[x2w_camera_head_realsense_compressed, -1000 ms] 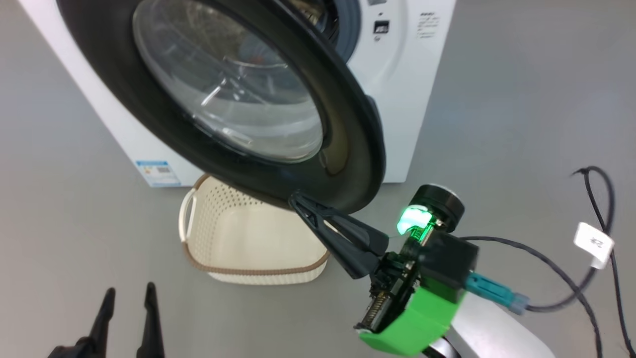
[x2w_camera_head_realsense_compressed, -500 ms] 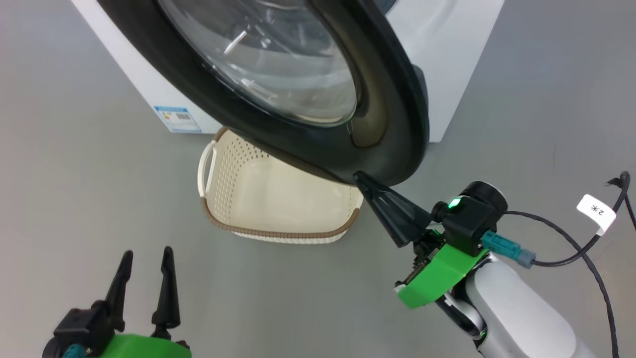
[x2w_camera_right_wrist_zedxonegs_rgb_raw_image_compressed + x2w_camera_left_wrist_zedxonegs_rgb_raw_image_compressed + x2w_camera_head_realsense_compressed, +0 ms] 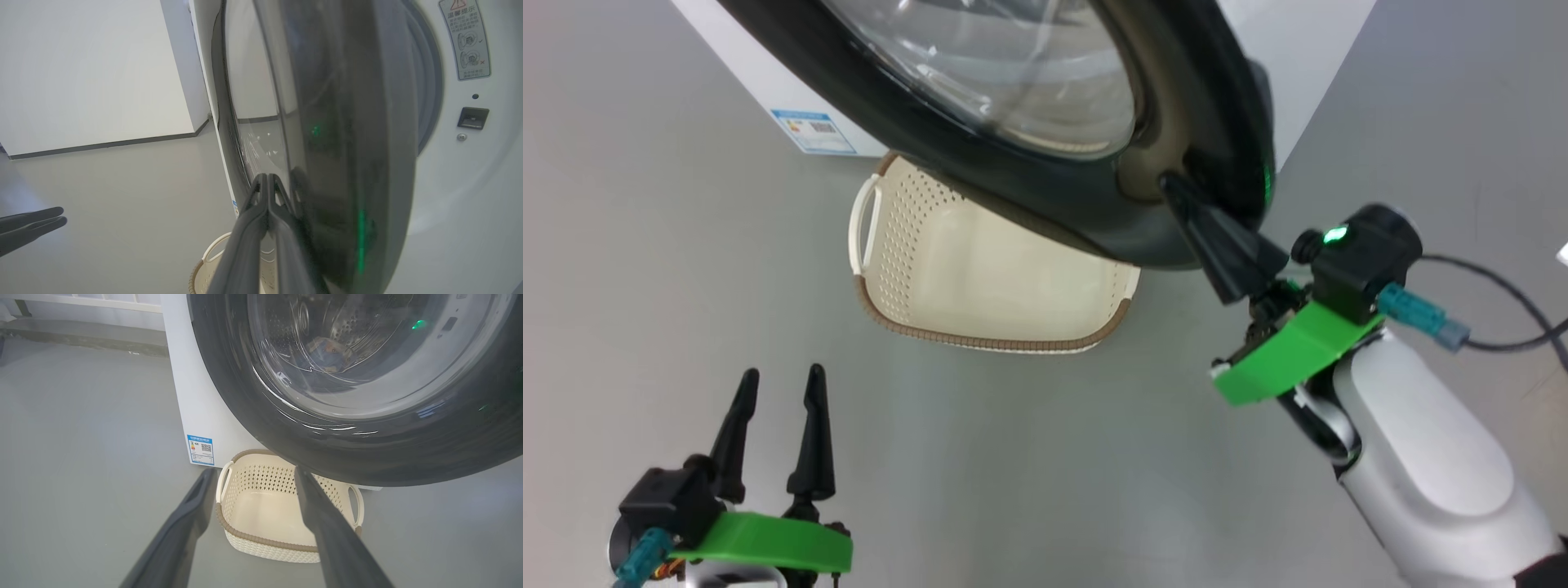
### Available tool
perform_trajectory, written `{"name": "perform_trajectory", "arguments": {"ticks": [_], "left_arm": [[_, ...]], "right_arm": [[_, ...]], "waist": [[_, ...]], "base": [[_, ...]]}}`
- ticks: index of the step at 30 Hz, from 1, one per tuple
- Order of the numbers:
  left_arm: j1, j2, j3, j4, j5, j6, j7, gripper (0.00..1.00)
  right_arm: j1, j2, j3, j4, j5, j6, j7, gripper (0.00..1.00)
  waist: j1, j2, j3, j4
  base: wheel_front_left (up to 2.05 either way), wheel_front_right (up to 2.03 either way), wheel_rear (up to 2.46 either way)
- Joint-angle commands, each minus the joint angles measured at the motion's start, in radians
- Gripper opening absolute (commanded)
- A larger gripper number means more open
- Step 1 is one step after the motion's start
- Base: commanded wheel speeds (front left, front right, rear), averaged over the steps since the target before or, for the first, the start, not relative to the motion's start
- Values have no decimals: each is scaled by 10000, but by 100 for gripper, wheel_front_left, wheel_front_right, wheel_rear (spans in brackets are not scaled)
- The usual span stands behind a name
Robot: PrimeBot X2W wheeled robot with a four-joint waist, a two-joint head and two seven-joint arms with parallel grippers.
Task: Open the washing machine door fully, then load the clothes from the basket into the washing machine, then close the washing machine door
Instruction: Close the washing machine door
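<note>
Right hand: fingers pressed flat together, holding nothing; tips set against the dark rim of the washing machine door, at the recess on its free edge
Right hand, wrist view: the closed fingers run up alongside the door's outer face; contact cannot be confirmed from this view
Left hand: fingers spread wide, holding nothing, high over the floor
Washing machine door: swung partly out from the washing machine; grey gasket ring exposed behind it, on the far side from the right hand
Basket: on the floor ahead of the left hand, beneath the door's lower rim, well apart from both hands; between the left fingers in the left wrist view
Clothes: a blue patch with some orange, seen through the door glass inside the steel drum, beyond the left hand; too small to identify further
Label sticker: on the machine's lower front, just beyond the basket
Cable: trails from the right wrist, behind the right hand
</note>
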Motion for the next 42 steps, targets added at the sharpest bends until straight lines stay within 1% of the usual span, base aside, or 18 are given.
{"name": "perform_trajectory", "arguments": {"ticks": [1,11,20,27,34,42], "left_arm": [[-222,100,261,-205,-80,26,-65,100],[-511,100,-87,-180,-263,18,-65,100],[-727,99,-300,-71,-520,-36,-65,100],[-805,99,-529,11,-638,-80,-65,100],[-837,99,-698,78,-871,-115,-65,100],[-908,99,-915,64,-1081,-143,-65,100]], "right_arm": [[-187,125,-32,-209,-50,14,-48,0],[-1586,-5,-556,-73,-181,14,-48,0],[-3012,-210,-883,961,-275,14,-49,0],[-3940,-425,-1454,1618,-288,14,-49,0],[-4499,-566,-1971,2113,-488,14,-49,0],[-5173,-702,-2123,2766,-601,14,-49,0]], "waist": [[0,0,142,41],[0,0,423,-32],[0,0,694,51],[0,0,884,265],[0,0,1014,574],[0,0,1382,875]], "base": [[0,0,0],[0,0,0],[0,0,0],[0,0,0],[0,0,0],[0,0,0]]}}
